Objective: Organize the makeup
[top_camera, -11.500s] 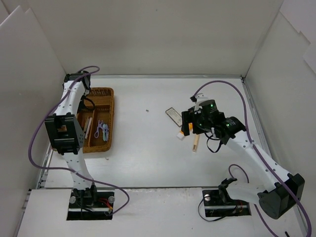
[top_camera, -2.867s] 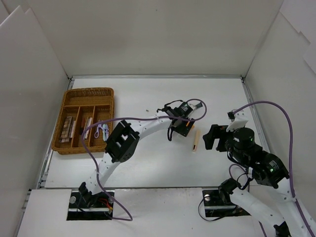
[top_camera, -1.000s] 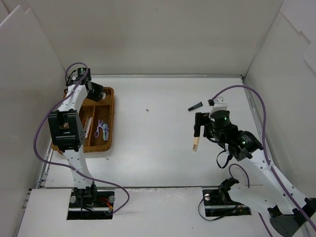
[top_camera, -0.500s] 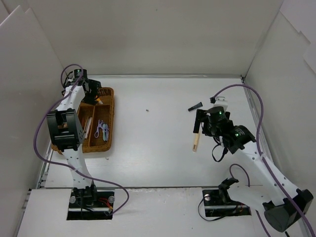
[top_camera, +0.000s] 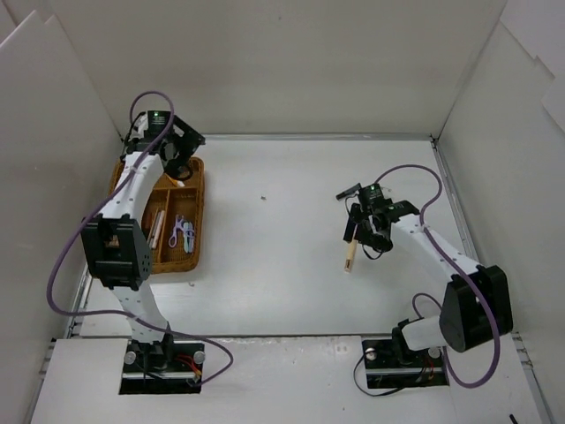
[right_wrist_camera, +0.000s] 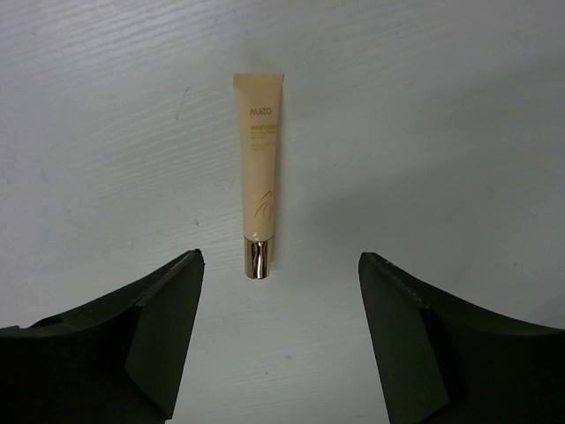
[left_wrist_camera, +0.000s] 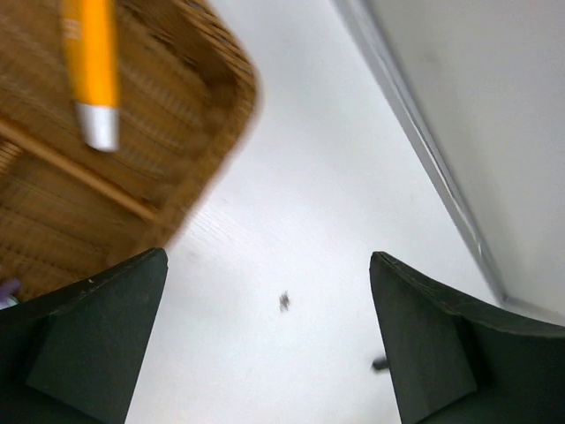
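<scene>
The left fingers (left_wrist_camera: 88,344) stand wide apart and hold nothing. They hang over the bare tabletop (left_wrist_camera: 291,203), just past the far corner of the wicker tray (left_wrist_camera: 221,115). The orange tube (left_wrist_camera: 88,62) lies loose at the far end of that tray, with its silver cap end nearest the fingers. That spot looks like its home, so this one is probably put away.

The right fingers (right_wrist_camera: 132,344) are apart too, with nothing between them. They point down at the cream tube (right_wrist_camera: 259,168), which lies flat on the tabletop with its gold cap toward them. One finger sits off to each side of the tube. This is likely so they can drop down and pinch it across its thin body. They do not touch it yet.

In the tray's long slots lie a purple curler (top_camera: 181,231) and a pale stick (top_camera: 159,228). A small black thing (top_camera: 348,190) rests on the tabletop just past the right arm. It is near the cream tube but apart from it, so it should not spoil the pinch.

The tray is well apart from the cream tube. The left arm leans over the tray, so it may be in the way when the cream tube comes across.
</scene>
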You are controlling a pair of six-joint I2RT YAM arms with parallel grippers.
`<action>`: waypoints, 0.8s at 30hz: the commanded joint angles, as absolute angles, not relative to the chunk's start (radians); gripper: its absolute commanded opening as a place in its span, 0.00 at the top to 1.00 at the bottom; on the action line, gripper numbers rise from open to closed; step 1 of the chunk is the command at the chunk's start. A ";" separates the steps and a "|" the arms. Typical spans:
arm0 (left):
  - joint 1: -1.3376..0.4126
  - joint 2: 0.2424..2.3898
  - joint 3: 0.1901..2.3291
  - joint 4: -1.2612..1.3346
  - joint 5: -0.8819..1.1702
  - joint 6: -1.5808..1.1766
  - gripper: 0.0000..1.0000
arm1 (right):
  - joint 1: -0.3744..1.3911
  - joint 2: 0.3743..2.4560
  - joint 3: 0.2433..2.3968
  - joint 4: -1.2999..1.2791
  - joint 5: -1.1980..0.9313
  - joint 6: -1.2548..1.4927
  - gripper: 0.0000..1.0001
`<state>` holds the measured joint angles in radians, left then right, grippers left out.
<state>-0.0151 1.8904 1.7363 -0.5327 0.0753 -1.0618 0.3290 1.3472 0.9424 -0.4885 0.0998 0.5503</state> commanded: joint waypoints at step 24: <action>-0.449 1.407 1.298 -0.446 0.334 -0.620 0.11 | 0.330 1.695 1.037 -0.354 -0.158 0.479 1.00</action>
<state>-0.4347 1.4624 1.2770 -0.5289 0.2893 -0.6380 0.3206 1.7203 1.0027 -0.3801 -0.1097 0.5220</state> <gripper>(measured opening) 0.892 0.148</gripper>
